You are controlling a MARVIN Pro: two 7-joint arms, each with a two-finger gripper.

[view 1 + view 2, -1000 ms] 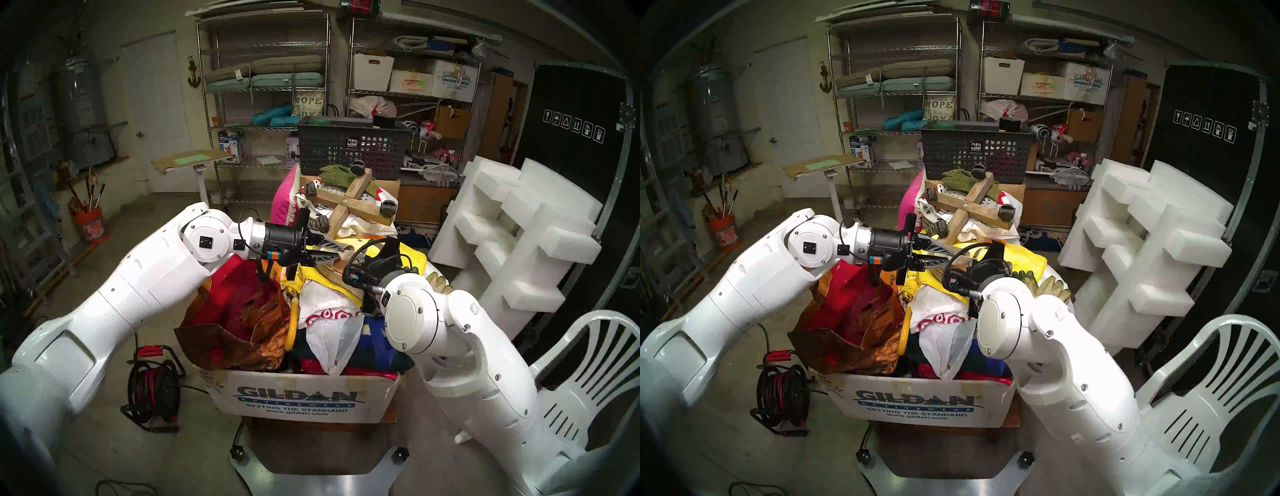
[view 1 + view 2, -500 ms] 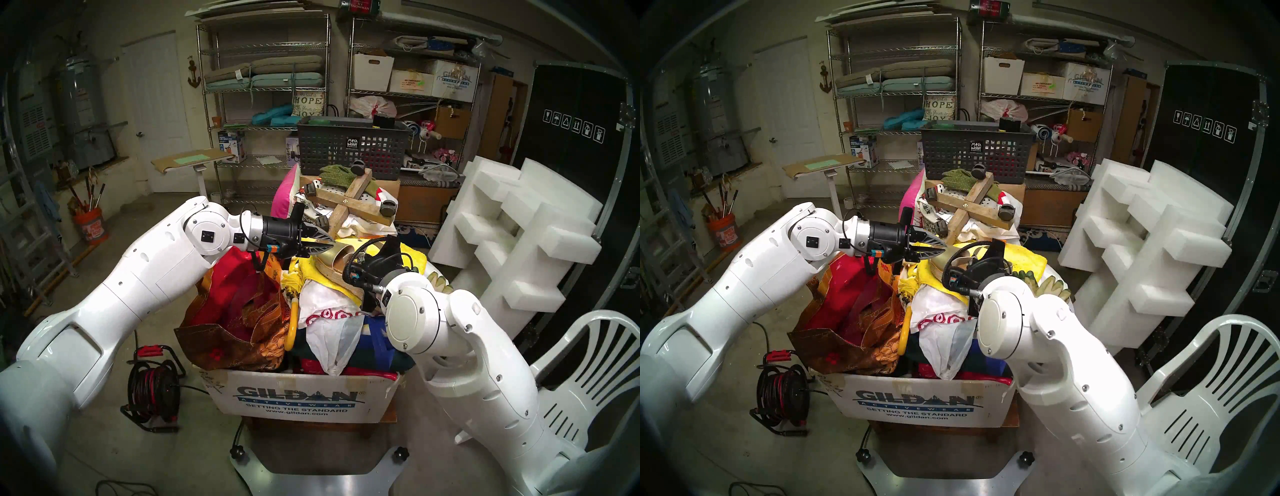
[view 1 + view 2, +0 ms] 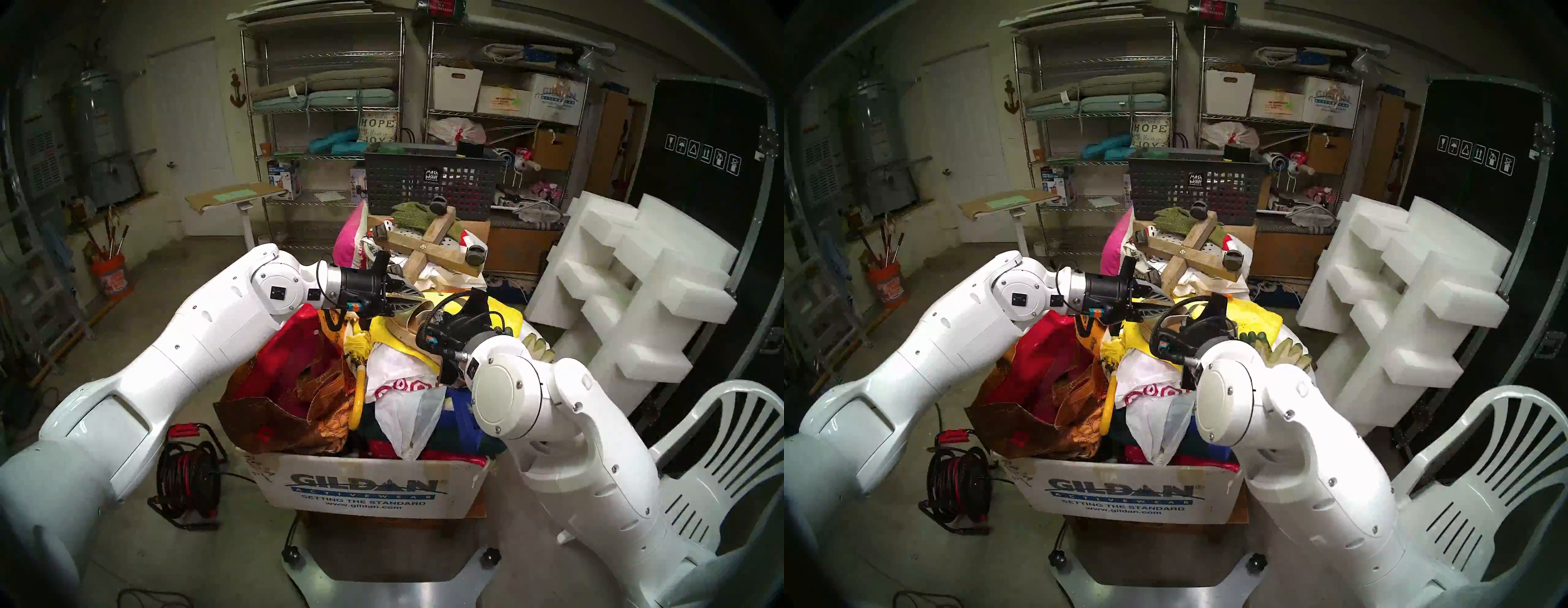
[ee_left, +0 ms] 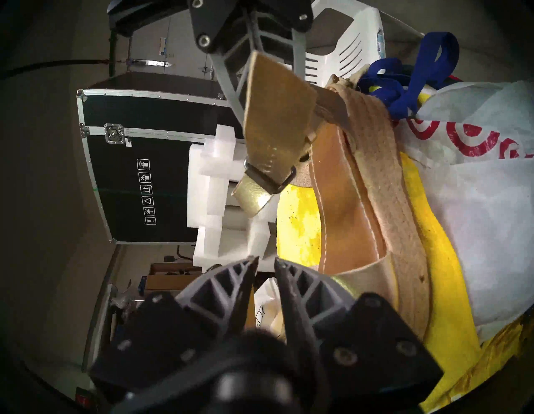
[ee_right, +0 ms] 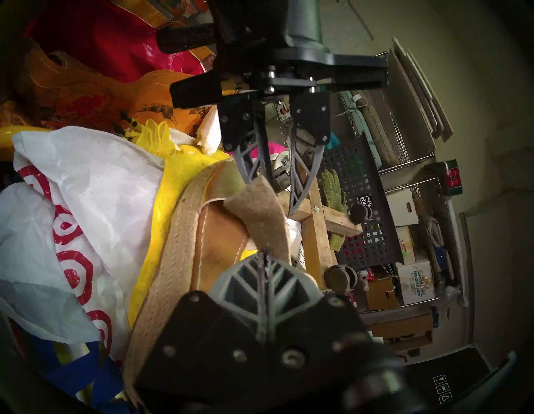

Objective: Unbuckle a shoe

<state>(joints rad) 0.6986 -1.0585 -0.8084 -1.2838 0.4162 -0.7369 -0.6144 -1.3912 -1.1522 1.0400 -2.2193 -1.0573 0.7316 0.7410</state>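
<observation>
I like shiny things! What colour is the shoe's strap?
Shiny gold strap, seen best in the left wrist view.

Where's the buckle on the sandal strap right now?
In the left wrist view the buckle sits mid-frame, at the end of the gold strap pinched by the right gripper, beside the sandal and ahead of the left gripper.

Sandal (image 4: pixel 372 185): tan-brown footbed, pale braided jute sole, metallic gold strap (image 4: pixel 274 115), dull grey-brown buckle (image 4: pixel 270 180).
Cloth under it (image 4: pixel 300 231): bright yellow, dark specks.
Plastic bag (image 5: pixel 86 202): white, red bullseye rings.
Tote (image 3: pixel 292 373): red with orange-brown print.
Carton (image 3: pixel 369 488): white, blue GILDAN lettering.
Mesh basket (image 3: pixel 428 182): dark grey.
</observation>
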